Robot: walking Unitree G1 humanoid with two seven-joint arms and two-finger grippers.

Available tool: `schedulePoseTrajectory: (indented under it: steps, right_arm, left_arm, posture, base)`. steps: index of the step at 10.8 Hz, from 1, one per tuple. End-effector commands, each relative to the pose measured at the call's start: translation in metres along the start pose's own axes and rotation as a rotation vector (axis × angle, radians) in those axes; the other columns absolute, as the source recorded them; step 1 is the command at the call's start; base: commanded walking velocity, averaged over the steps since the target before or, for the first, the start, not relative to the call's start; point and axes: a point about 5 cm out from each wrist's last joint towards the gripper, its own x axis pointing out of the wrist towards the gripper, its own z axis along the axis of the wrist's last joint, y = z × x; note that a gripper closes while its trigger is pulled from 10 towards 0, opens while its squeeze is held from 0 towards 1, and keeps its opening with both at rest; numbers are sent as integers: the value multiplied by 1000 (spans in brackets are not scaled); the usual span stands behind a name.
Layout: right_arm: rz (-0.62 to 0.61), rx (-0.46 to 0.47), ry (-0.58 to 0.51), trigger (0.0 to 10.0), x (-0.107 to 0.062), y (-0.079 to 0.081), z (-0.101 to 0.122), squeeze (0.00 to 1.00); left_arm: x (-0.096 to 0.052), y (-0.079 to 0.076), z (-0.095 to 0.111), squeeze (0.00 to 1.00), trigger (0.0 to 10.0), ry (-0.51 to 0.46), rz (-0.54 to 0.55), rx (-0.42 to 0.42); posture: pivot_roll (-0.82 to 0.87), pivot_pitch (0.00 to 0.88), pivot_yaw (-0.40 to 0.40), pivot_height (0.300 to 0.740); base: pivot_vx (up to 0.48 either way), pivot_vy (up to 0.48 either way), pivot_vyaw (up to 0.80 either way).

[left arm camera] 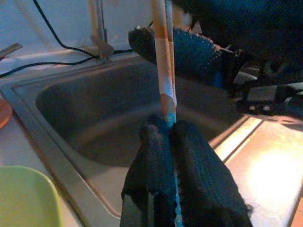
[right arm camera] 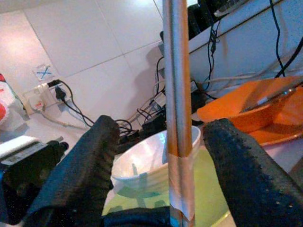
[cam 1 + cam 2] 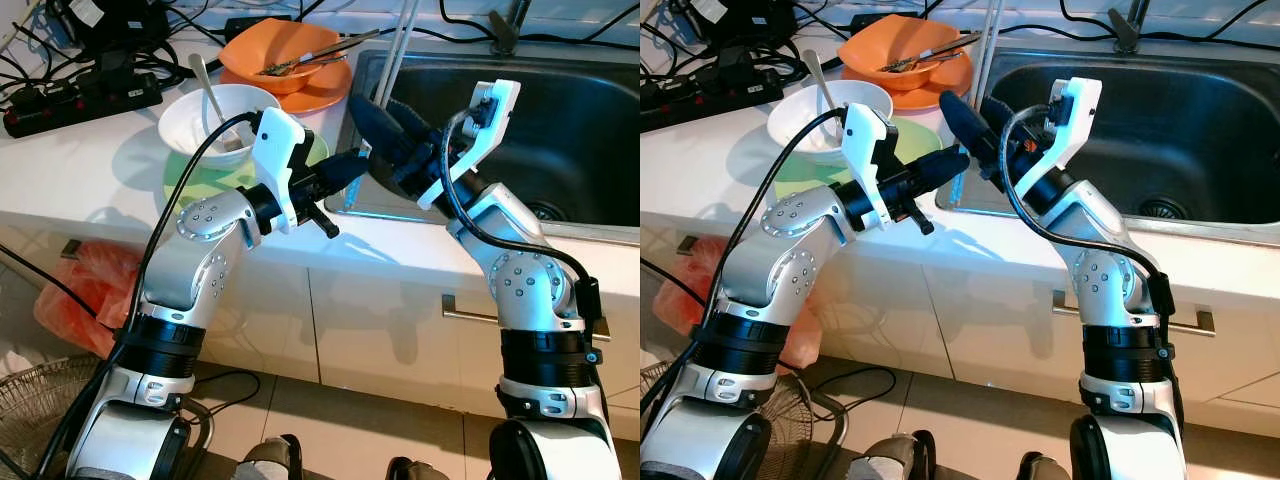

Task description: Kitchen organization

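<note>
Your left pincer (image 1: 173, 130) is clamped on the chopsticks (image 1: 163, 56) at the sink (image 3: 560, 110) edge; right pincer (image 2: 161, 142) stands apart around them. Bowls (image 3: 225, 115) remain on the tabletop (image 3: 70, 170): task barely begun.

Brushed-metal sink (image 3: 590, 110) beyond the left gripper (image 1: 166, 130) — rough knit-covered fingers (image 1: 199, 170); taped wooden chopsticks (image 1: 163, 61) clamped; glossy white bowl (image 2: 142, 163).

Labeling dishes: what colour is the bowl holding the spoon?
White bowl; clearest in the left eye view.
</note>
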Motion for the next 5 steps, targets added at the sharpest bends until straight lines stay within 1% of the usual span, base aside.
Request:
schedulePoseTrajectory:
  steps: [1, 5]
  right_arm:
    - [-5, 7, 9, 0, -3, -2, -4, 0]
    - [-26, 21, 27, 0, -5, -7, -9, 0]
  left_arm:
    - [0, -1, 5, 0, 0, -16, -19, 17]
    - [0, -6, 4, 0, 0, -21, -50, 9]
  posture:
    - [131, 139, 82, 740]
    - [130, 145, 77, 740]
  base:
    - [0, 0, 0]
    - [0, 0, 0]
